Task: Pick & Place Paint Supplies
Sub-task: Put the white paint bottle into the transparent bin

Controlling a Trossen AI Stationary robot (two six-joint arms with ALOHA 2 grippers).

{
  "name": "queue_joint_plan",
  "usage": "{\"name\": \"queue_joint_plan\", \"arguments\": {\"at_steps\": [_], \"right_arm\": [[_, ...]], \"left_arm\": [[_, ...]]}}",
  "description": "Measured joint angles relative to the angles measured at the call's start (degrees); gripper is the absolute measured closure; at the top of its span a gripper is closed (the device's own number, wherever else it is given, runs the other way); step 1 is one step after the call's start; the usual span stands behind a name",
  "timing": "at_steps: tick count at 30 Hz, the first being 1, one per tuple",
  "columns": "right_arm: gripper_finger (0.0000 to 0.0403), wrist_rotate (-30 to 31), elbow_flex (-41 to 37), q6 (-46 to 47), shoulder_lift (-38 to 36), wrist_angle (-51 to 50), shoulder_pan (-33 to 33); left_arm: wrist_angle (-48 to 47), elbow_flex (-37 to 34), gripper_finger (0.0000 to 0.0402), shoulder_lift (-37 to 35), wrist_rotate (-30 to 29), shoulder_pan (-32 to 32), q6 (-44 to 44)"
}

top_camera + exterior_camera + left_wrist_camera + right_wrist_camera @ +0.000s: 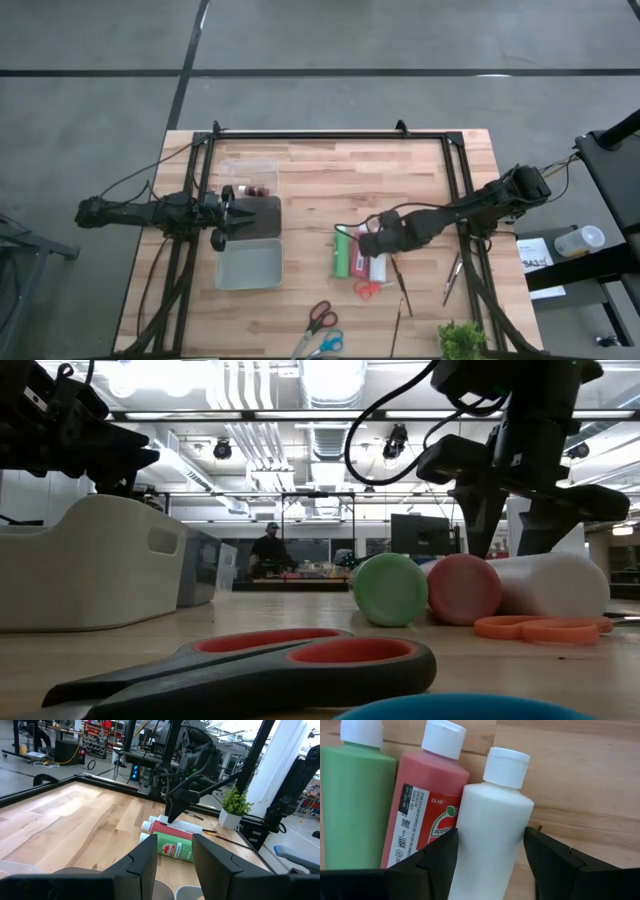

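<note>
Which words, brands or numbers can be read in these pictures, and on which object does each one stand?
"PLAID": on the red paint bottle, above an apple logo.
"apple...": partly visible below that logo, cut off by the right claw.
Fine print and code on the same label: too small to read.
Green bottle label: blurred, unreadable.

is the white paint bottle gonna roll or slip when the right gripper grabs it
The white paint bottle lies on its side, its round body touching the red paint bottle, so a nudge may roll it. Its plastic looks smooth, so it may slip. The right gripper straddles it with open fingers, which probably steadies it.
</note>
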Motion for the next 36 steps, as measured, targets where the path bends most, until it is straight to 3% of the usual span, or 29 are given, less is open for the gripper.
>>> {"name": "queue_joint_plan", "arguments": {"at_steps": [16, 25, 36], "right_arm": [[0.0182, -0.64, -0.11, -2.04, 0.11, 0.84, -1.34], [0.0089, -0.58, -0.35, -3.39, 0.39, 1.15, -1.38], [0.0079, -0.58, -0.63, -3.55, 0.69, 1.67, -1.38]], "left_arm": [[0.00, 0.00, 0.0272, 0.00, 0.00, 0.02, 0.00], [0.00, 0.00, 0.0272, 0.00, 0.00, 0.00, 0.00], [0.00, 0.00, 0.0272, 0.00, 0.00, 0.00, 0.00]]}}
